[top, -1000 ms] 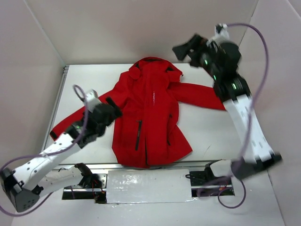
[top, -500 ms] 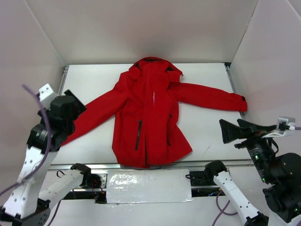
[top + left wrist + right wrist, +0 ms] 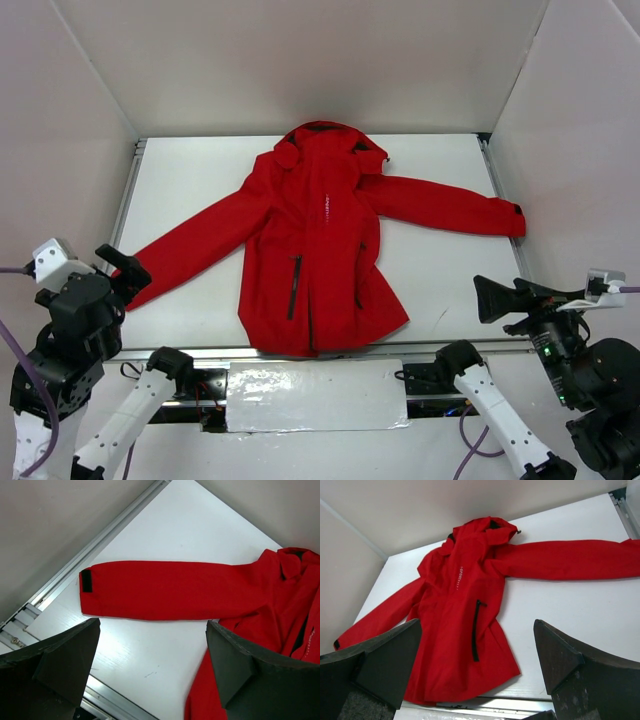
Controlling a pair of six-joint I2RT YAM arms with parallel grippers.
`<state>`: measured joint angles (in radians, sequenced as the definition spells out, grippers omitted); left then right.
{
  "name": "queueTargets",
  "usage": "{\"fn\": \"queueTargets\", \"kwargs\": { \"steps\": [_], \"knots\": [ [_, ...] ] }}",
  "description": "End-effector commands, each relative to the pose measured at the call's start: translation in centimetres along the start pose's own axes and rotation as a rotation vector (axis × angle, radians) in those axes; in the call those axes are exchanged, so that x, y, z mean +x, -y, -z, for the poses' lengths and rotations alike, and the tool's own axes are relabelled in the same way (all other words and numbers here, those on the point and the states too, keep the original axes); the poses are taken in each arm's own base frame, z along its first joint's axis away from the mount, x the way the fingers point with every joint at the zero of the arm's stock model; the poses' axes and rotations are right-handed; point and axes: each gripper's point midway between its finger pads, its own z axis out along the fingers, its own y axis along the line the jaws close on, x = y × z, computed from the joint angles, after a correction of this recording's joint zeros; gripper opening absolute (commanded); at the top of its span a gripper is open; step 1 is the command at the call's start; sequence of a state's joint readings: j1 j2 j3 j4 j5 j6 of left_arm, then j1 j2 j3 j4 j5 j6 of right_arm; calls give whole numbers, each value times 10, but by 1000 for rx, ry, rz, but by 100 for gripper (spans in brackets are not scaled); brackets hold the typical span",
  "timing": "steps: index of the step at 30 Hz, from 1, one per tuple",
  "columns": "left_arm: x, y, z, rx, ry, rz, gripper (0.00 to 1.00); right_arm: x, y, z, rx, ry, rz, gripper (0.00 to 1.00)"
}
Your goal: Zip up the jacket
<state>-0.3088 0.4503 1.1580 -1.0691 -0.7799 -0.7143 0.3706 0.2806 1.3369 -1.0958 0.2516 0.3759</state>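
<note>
The red hooded jacket (image 3: 315,250) lies flat on the white table (image 3: 440,270), hood at the far side and both sleeves spread out. Its front panels lie together along the middle. The black cuff tab (image 3: 87,580) of its left sleeve shows in the left wrist view. My left gripper (image 3: 125,270) is open and empty, raised above the near left corner by the left cuff. My right gripper (image 3: 497,300) is open and empty, raised at the near right, apart from the jacket. Most of the jacket (image 3: 465,610) shows in the right wrist view.
White walls close in the table on three sides. Aluminium rails run along the left edge (image 3: 125,200), the right edge (image 3: 490,160) and the near edge (image 3: 115,705). A white plate (image 3: 315,395) sits between the arm bases.
Both arms have pulled back from over the table to the near corners. The left gripper has left the left sleeve, which now lies straight. The jacket body has not moved.
</note>
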Motion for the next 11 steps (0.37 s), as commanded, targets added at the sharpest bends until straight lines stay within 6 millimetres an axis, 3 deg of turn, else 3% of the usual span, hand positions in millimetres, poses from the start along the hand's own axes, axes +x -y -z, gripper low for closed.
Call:
{"fn": "queueTargets", "kwargs": {
  "steps": [1,11],
  "knots": [
    [-3,-15,8,-25,21,-13,99,5,5,-2,19,-15,15,100],
    [-1,-8,4,-12,3,-36,99,12,5,-9,22,-26,8,100]
  ]
}}
